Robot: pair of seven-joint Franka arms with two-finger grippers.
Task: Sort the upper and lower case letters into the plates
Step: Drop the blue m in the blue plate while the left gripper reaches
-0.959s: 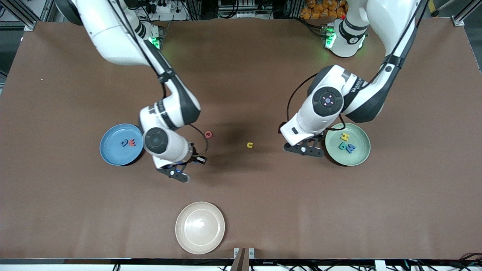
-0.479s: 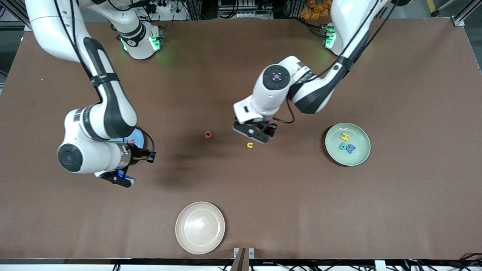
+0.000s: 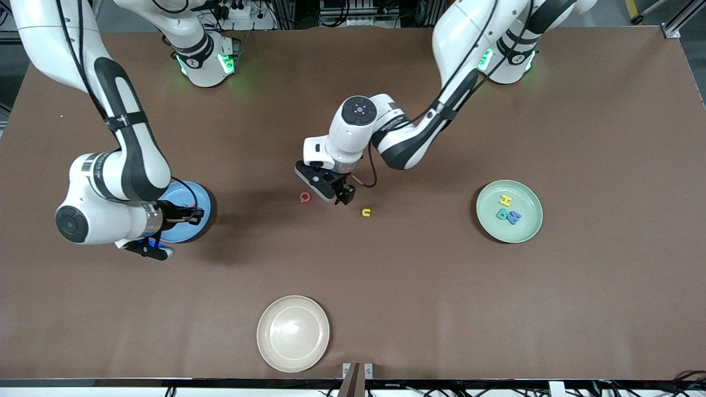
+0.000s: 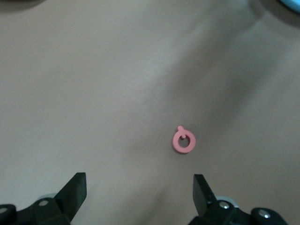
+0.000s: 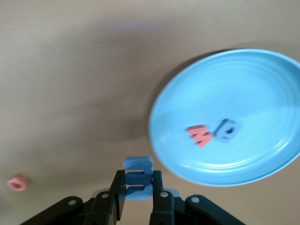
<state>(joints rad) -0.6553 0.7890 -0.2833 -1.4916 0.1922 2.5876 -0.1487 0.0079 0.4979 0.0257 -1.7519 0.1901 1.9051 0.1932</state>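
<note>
Both arms have shifted toward the picture's left since half a second ago: the left gripper (image 3: pixel 325 187), which was just above the yellow letter (image 3: pixel 365 212), is now hanging just beside the red letter (image 3: pixel 305 197) at centre frame, and the right gripper (image 3: pixel 148 249) has slid further along the near edge of the blue plate (image 3: pixel 194 193) at mid left.

In the left wrist view the left gripper (image 4: pixel 139 190) is standing with its jaws spread wide, nothing between them, and the red letter (image 4: pixel 183 141) is lying flat on the brown table (image 3: pixel 386 286) just ahead of the fingertips.

The right gripper (image 5: pixel 138 187) is pinching a blue letter (image 5: pixel 138 178) between closed fingers, hovering over the table at the blue plate's rim (image 5: pixel 159 154). Inside that plate a red letter W (image 5: pixel 198 135) and a blue letter (image 5: pixel 227 130) are sitting side by side, a small gap between them.

At mid right of the front view the mint green plate (image 3: pixel 528 234) is holding a yellow H (image 3: pixel 505 200), a teal letter (image 3: pixel 502 214) and a blue letter (image 3: pixel 513 217), clustered close together. A cream plate (image 3: pixel 293 333) is resting at lower centre.
</note>
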